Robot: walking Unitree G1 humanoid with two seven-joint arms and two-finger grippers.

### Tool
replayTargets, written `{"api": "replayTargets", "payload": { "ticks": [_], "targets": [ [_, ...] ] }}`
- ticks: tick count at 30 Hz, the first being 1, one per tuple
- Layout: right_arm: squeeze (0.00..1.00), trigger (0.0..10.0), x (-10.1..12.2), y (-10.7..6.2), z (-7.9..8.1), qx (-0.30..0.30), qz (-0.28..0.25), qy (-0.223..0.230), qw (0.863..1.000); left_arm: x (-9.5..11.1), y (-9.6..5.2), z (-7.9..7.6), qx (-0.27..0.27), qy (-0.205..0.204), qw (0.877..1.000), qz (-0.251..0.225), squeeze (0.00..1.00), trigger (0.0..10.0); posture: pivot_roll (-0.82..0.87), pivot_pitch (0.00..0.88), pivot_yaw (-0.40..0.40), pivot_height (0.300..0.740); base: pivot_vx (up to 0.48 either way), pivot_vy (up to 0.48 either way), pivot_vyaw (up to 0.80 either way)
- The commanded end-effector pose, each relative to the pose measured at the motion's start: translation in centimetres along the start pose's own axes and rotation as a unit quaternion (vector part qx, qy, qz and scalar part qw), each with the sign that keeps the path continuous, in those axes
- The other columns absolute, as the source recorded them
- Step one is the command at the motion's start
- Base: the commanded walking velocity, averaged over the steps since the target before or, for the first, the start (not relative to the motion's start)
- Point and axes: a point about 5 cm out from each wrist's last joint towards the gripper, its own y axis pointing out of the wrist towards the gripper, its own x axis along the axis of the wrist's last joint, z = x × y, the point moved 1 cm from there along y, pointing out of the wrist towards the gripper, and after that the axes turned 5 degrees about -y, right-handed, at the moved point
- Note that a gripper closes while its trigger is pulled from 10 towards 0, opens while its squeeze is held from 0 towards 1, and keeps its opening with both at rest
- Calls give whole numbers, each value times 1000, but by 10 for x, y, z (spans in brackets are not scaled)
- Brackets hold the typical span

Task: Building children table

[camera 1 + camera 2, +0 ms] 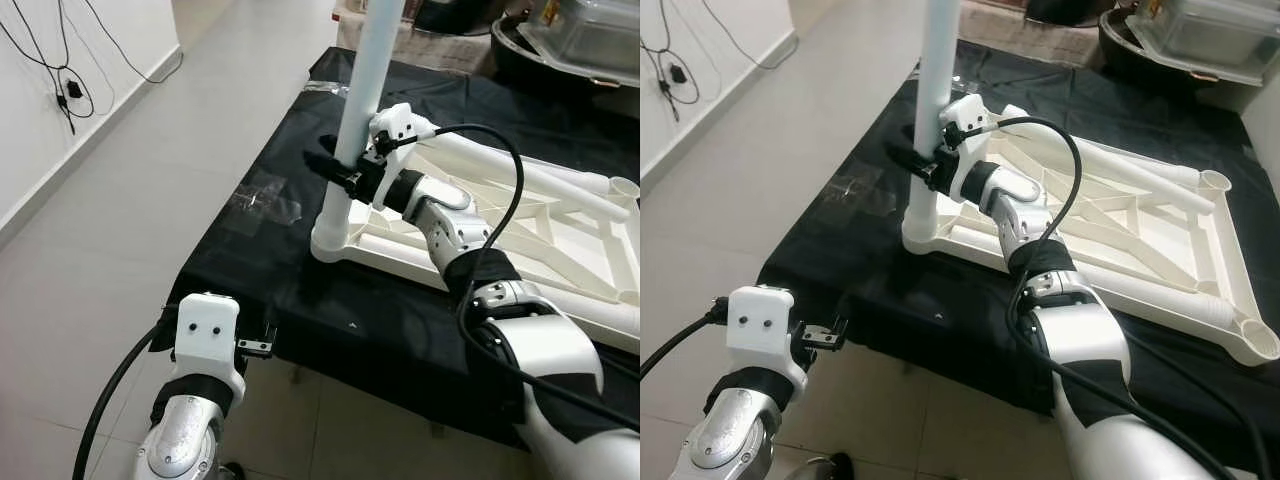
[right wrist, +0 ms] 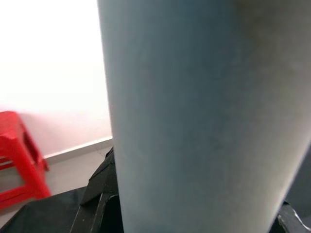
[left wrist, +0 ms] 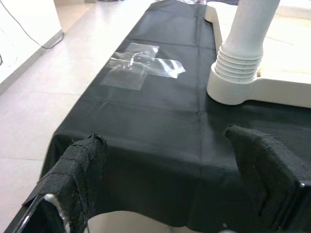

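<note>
While upright in its socket, table leg (image 1: 366, 95) seems gripped by right hand (image 1: 338, 170).

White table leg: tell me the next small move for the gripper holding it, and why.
Probably keep the right gripper shut on the white leg and press or twist it down a little. The leg stands upright in the corner socket of the upturned tabletop, and ridges show above the socket's rim in the left wrist view, so it may not be fully seated.

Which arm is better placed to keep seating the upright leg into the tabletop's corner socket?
Right. The right gripper is clamped on the white leg just above the socket, while the left gripper hovers open near the black-covered edge, apart from it.
</note>
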Motion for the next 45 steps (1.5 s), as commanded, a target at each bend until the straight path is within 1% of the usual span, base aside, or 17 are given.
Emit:
{"api": "replayTargets", "payload": {
  "ticks": [1, 4, 5, 9, 11, 13, 16, 17, 18, 20, 22, 23, 25, 30, 32, 36, 45],
  "targets": [
    [0, 10000, -53, -20, 3, -34, 103, 32, 994, -2, 0, 1, 0, 6, 1000, 6, 0, 10000, 96, 241, -120, 740, 0, 0, 0],
    [0, 10000, -54, -21, 3, -39, 104, 29, 993, -2, 1, 1, 0, 7, 1000, 5, 0, 10000, 96, 241, -120, 740, 0, 0, 0],
    [0, 10000, -59, -22, 1, -92, 117, 20, 989, -1, 2, 3, 1, 10, 1000, 3, 0, 10000, 92, 236, -115, 740, 0, 0, 0],
    [0, 10000, -62, -24, -3, -152, 129, 16, 980, -1, 3, 4, 3, 11, 1000, 1, 0, 10000, 92, 236, -115, 740, 0, 0, 0],
    [0, 10000, -68, -30, -6, -279, 148, 32, 948, -1, 5, 6, 5, 12, 1000, 0, 0, 10000, 88, 231, -114, 740, 0, 0, 0],
    [0, 10000, -68, -30, -6, -279, 148, 32, 948, -1, 5, 6, 5, 12, 1000, 0, 0, 10000, 88, 231, -114, 740, 0, 0, 0],
    [0, 10000, -66, -35, 3, -387, 136, 33, 911, -1, 7, 8, 6, 14, 1000, -3, 0, 10000, 87, 227, -109, 740, 0, 0, 0],
    [0, 10000, -66, -35, 3, -387, 136, 33, 911, -1, 7, 8, 6, 14, 1000, -3, 0, 10000, 87, 227, -109, 740, 0, 0, 0],
    [0, 10000, -66, -38, 7, -436, 135, 44, 889, 0, 8, 8, 6, 14, 1000, -4, 0, 10000, 86, 224, -109, 740, 0, 0, 0],
    [0, 10000, -66, -38, 7, -436, 135, 44, 889, 0, 8, 8, 6, 14, 1000, -4, 0, 10000, 86, 224, -109, 740, 0, 0, 0],
    [0, 10000, -64, -43, 10, -521, 140, 54, 840, -1, 8, 9, 7, 15, 1000, -4, 0, 10000, 91, 221, -112, 740, 0, 0, 0],
    [0, 10000, -64, -43, 10, -521, 140, 54, 840, -1, 8, 9, 7, 15, 1000, -4, 0, 10000, 91, 221, -112, 740, 0, 0, 0],
    [0, 10000, -59, -44, 12, -589, 146, 51, 793, -1, 8, 10, 9, 16, 1000, -4, 0, 10000, 91, 221, -112, 740, 0, 0, 0],
    [0, 10000, -48, -38, 17, -632, 150, 26, 760, -1, 8, 11, 10, 16, 1000, -4, 0, 10000, 94, 220, -111, 740, 0, 0, 0],
    [0, 10000, -44, -41, 23, -682, 177, 24, 709, -1, 8, 11, 11, 17, 1000, -5, 0, 10000, 95, 220, -116, 740, 0, 0, 0],
    [0, 10000, -41, -40, 31, -708, 178, 42, 682, -1, 9, 11, 11, 17, 1000, -6, 0, 10000, 95, 221, -118, 740, 0, 0, 0],
    [0, 10000, -40, -34, 43, -723, 185, 111, 656, -1, 10, 8, 7, 17, 1000, -7, 0, 10000, 101, 219, -114, 740, 0, 0, 0]
  ]
}}
